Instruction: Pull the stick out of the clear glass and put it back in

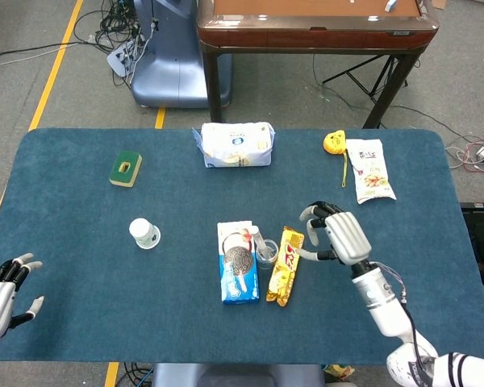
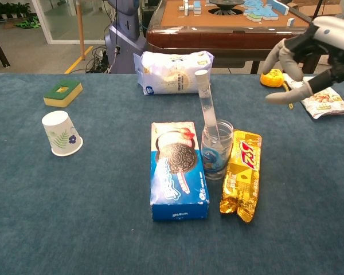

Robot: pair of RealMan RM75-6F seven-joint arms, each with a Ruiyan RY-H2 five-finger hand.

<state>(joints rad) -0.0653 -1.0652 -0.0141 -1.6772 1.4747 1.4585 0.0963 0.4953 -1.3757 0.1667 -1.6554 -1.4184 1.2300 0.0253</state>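
Note:
The clear glass [image 2: 217,150] [image 1: 267,254] stands upright between a blue cookie box and a gold snack bar. A pale stick [image 2: 206,103] [image 1: 258,239] leans in the glass, its top tilted to the left. My right hand [image 2: 309,63] [image 1: 335,234] hovers to the right of the glass, well apart from it, fingers spread and holding nothing. My left hand [image 1: 4,292] shows only in the head view, at the table's near left edge, open and empty.
A blue cookie box [image 2: 178,169] lies left of the glass and a gold snack bar [image 2: 241,175] right of it. A paper cup [image 2: 61,133], green sponge [image 2: 62,93], white bag [image 2: 173,72], yellow tape measure [image 2: 272,78] and snack packet [image 2: 324,102] sit further out.

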